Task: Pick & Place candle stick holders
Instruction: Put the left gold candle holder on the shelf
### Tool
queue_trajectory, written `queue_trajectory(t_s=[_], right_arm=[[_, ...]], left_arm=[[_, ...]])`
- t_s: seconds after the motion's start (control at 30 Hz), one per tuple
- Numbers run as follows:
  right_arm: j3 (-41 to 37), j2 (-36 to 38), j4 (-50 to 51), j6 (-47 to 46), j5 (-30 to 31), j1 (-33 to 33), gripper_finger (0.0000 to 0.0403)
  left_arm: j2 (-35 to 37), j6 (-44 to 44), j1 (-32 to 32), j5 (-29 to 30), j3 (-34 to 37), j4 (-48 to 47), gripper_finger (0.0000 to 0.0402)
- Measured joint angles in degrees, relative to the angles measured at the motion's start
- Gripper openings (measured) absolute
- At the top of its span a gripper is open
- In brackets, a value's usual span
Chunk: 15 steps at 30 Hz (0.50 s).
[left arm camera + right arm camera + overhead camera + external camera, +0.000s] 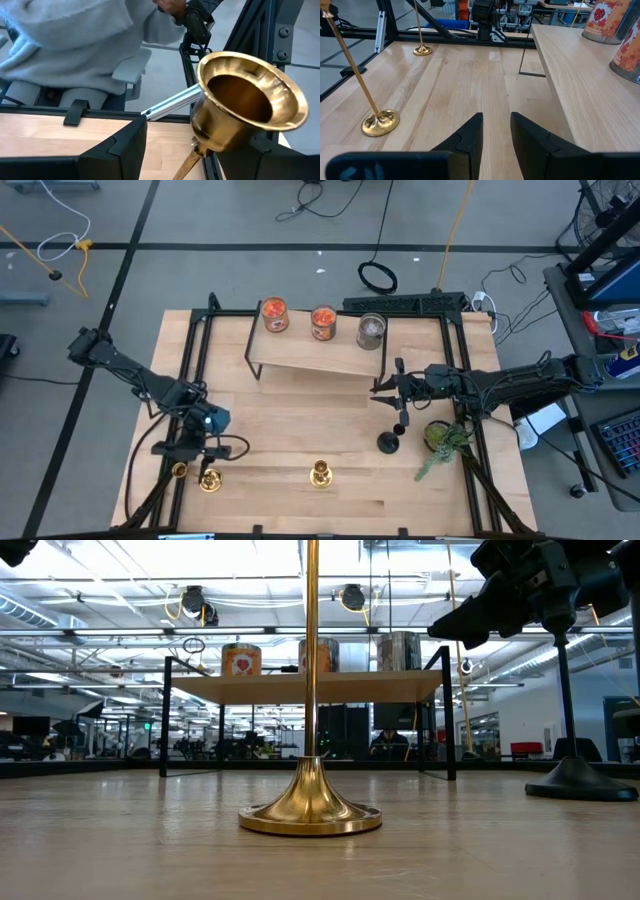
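Three candle stick holders stand on their round bases on the wooden table. One brass holder (208,478) is at the near left, and its flared cup (245,100) sits between the fingers of my open left gripper (200,135), close to one finger (272,167). A second brass holder (320,473) stands mid-table near the front edge. The black holder (390,442) stands at the right, just on the near side of my right gripper (378,388). That gripper (496,117) points level toward the table's left, its fingers slightly apart with nothing between them. My left gripper has the brass holder's cup (220,135) between its open fingers. A clear gap shows on one side. On the other side the cup hides the finger, so I cannot tell whether it touches.
A low wooden shelf (310,358) at the far middle carries two orange jar candles (274,315) and a grey one (371,330). A small green plant (440,438) sits at the right. Black frame rails (190,360) run along both sides. A person in a grey sleeve (65,40) sits beyond the near left edge.
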<state>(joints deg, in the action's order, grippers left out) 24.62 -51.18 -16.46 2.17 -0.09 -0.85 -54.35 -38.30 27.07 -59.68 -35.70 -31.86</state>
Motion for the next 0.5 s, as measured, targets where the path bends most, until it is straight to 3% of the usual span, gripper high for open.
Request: queue_trajectory(t_s=[0.23, 0.5], right_arm=[[0.0, 0.0, 0.0, 0.0, 0.02, -0.01, 0.0094], [0.0, 0.0, 0.01, 0.0, 0.0, -0.01, 0.0095]], left_arm=[[0.0, 7.43, 0.43, -0.51, 0.0, 0.72, 0.0218], [0.02, 10.21, 0.43, -0.38, 0.0, 2.09, 0.0218]])
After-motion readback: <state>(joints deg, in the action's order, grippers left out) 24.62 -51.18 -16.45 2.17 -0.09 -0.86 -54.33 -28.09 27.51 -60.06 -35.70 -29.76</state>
